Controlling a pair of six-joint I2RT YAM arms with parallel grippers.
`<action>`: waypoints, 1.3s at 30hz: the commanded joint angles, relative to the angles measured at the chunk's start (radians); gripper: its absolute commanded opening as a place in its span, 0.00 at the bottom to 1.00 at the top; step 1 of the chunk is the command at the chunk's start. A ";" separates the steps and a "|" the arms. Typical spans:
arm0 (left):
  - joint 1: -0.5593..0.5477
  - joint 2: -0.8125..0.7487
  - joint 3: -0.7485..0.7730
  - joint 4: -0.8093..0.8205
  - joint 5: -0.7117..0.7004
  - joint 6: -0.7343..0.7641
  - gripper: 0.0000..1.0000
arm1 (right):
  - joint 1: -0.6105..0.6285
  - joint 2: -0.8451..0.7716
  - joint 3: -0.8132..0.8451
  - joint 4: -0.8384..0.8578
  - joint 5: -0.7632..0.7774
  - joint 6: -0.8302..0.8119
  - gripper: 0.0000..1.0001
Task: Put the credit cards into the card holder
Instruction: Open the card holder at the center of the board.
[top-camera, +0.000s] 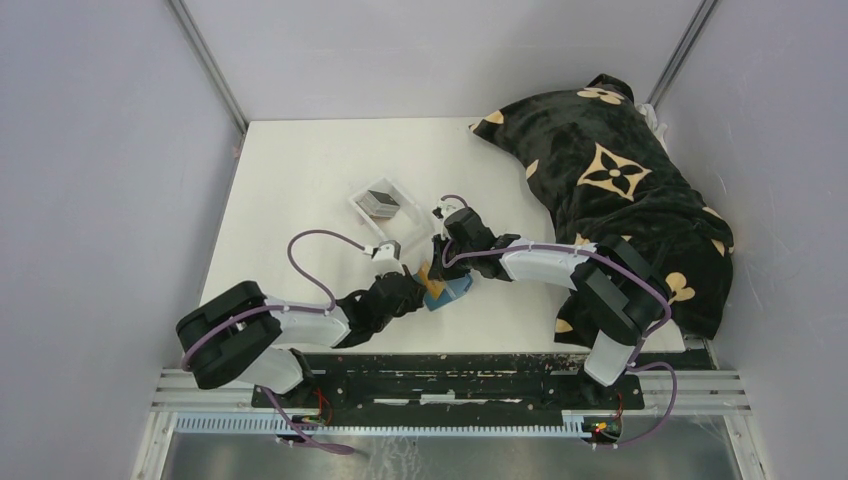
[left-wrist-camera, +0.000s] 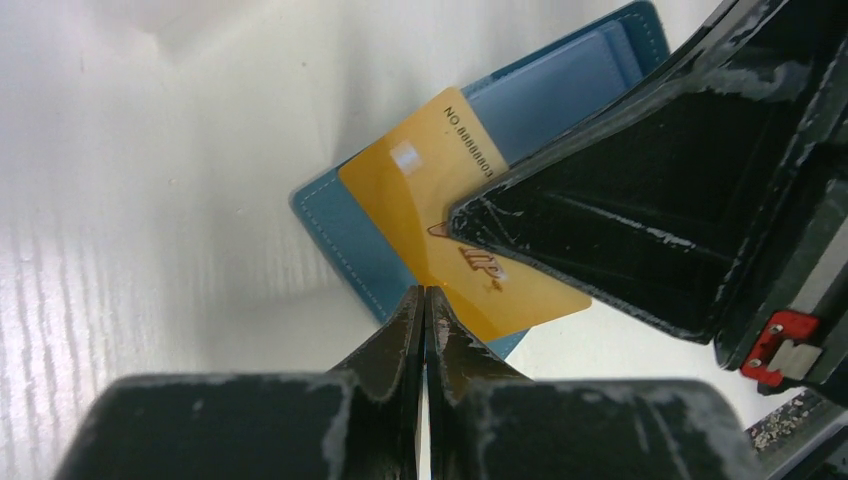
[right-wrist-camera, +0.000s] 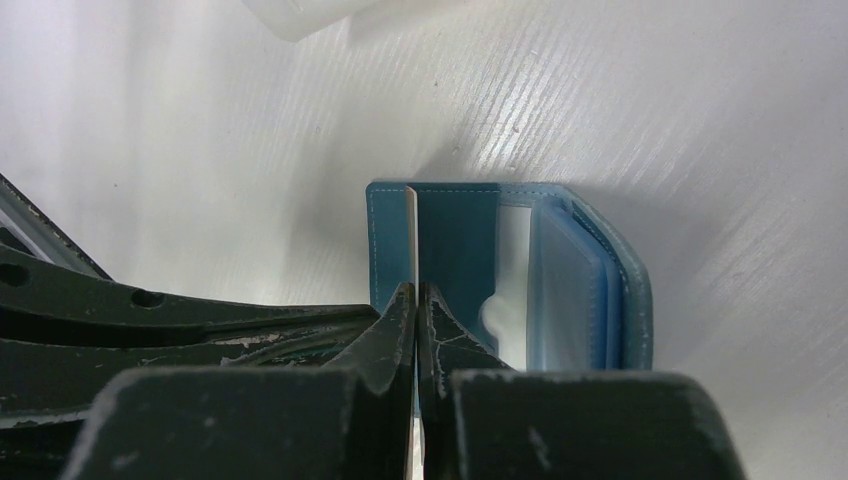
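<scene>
Your right pincer (right-wrist-camera: 415, 295) is clamping the gold card (left-wrist-camera: 440, 190) edge-on between shut fingers. The card is standing just ahead of its tips, over the open card holder (right-wrist-camera: 455, 240) lying on the desk (right-wrist-camera: 200, 150) directly below. Your left pincer (left-wrist-camera: 425, 300) is pressing its fingers together, tips meeting the card's near edge; whether it is gripping anything cannot be told.

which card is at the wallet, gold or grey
the gold card, pinched in the right gripper over the teal wallet; the dark grey cards sit apart in the clear tray
</scene>
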 joint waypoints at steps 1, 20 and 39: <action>-0.005 0.040 0.054 0.062 -0.005 0.041 0.07 | 0.007 0.014 0.006 -0.009 0.002 -0.014 0.01; -0.014 0.200 0.098 0.002 -0.032 0.009 0.05 | -0.010 -0.044 0.084 -0.115 0.048 -0.094 0.01; -0.014 0.251 0.164 -0.106 -0.082 0.010 0.03 | -0.142 -0.156 0.117 -0.230 0.074 -0.200 0.01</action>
